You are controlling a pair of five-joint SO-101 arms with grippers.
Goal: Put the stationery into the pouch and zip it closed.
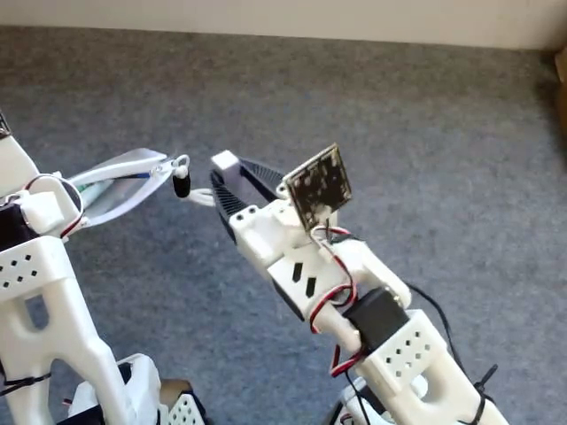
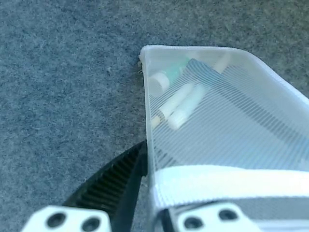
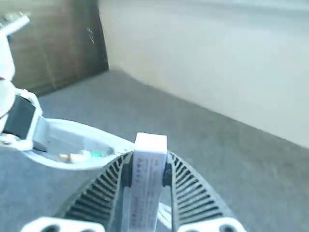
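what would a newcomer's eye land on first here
First, the translucent pouch, with pens already inside, clamped in the left gripper over the grey carpeted surface at the scene's left. Next, the right gripper, mid-scene, pinching a white block and pointing it toward the pouch's mouth.

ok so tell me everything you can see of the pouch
The pouch is a flat, translucent white case of striped, mesh-like plastic with a white zip edge and band. The left gripper holds it, apparently lifted off the grey surface, mouth open toward the right gripper and its white block. Several white-bodied pens lie inside, one partly green.
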